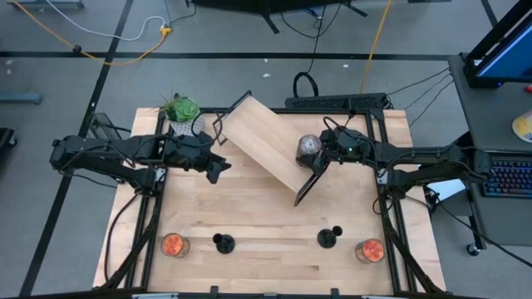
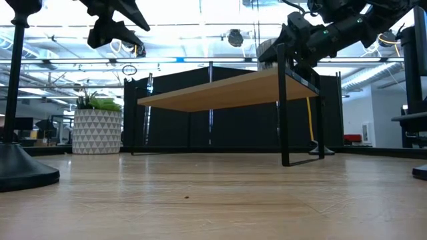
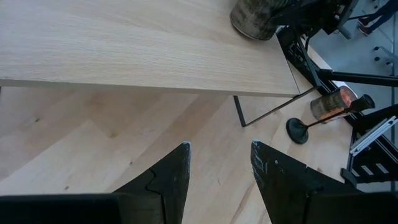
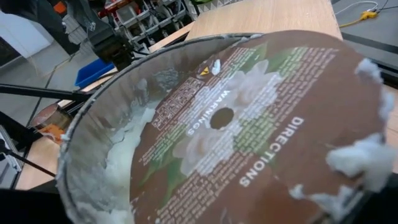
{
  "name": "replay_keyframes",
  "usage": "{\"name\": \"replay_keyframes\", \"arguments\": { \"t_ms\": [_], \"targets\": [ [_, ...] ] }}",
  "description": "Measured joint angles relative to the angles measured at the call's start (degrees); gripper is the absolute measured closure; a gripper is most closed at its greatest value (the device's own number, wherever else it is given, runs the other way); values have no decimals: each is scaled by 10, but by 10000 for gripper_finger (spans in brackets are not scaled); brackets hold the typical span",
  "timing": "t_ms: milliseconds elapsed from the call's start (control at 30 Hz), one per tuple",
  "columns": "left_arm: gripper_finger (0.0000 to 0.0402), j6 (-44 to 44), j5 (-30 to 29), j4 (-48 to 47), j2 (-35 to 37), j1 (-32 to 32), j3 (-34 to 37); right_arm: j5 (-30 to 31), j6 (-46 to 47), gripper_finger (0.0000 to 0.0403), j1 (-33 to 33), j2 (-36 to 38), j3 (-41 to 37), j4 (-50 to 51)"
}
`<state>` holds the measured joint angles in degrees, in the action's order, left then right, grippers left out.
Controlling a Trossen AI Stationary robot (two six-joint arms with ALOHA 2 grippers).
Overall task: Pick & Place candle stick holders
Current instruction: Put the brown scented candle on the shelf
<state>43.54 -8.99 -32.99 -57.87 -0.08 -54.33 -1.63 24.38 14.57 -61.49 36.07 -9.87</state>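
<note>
Candle jar (image 4: 236, 130), brown-labelled underside filling the right wrist view, between right gripper's open fingers on the low wooden shelf (image 1: 262, 137); left gripper (image 1: 218, 166) beside that shelf, fingers apart, empty; two candle stick holders (image 1: 223, 243) (image 1: 329, 238) stand well apart from shelf, near table's front edge.

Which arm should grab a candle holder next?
Left, probably. The left hand is open and empty over the table, while the right hand is at a jar on the small shelf. Both holders stand free.
</note>
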Motion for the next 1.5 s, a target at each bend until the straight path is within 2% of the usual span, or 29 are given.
{"name": "replay_keyframes", "arguments": {
  "t_ms": [1133,1500],
  "targets": [
    [224,1,2,0,0,0,0,0,-15,3,1,0,0,0],
    [224,2,2,0,0,0,0,-17,-22,3,1,0,0,0]
  ]
}}
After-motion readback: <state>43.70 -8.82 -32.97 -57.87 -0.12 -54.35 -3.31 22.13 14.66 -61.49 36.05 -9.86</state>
